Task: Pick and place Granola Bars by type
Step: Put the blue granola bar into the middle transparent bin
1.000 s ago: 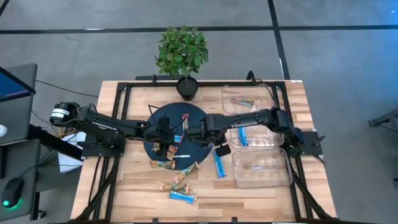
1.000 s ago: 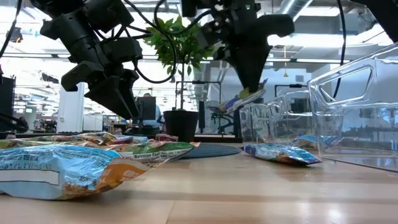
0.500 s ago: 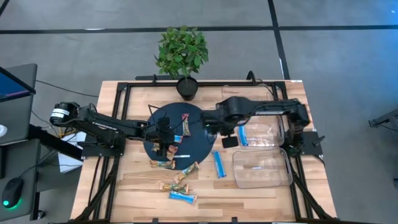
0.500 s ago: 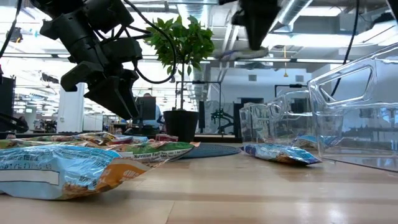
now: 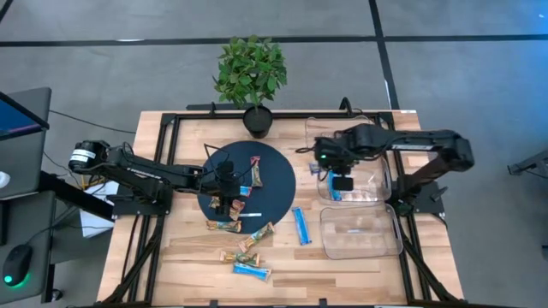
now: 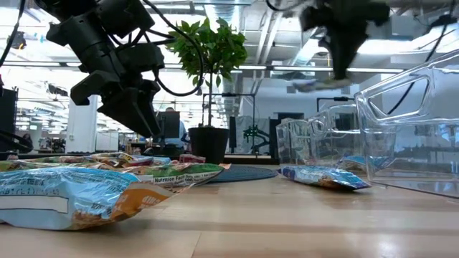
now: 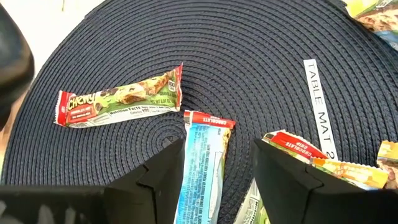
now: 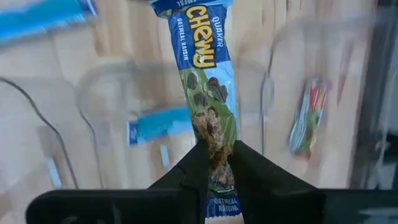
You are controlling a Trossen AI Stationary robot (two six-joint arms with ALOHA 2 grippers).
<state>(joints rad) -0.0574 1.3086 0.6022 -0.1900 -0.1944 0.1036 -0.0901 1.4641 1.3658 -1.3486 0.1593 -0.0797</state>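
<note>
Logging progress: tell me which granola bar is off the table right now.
The blue Chewy bar, pinched by the right gripper above the clear bins; all others lie flat.

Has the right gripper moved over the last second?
Yes. In the high view the right gripper, shut on a blue granola bar, has swung from over the round mat to the clear bins.

Bare wood lies open at the table's [image 5: 360, 278] near right. Clear bins [image 5: 360, 231] wall the right side; the plant [image 5: 251, 73] blocks the far middle. Loose bars [image 5: 248, 252] clutter the near centre, apparently flat.
</note>
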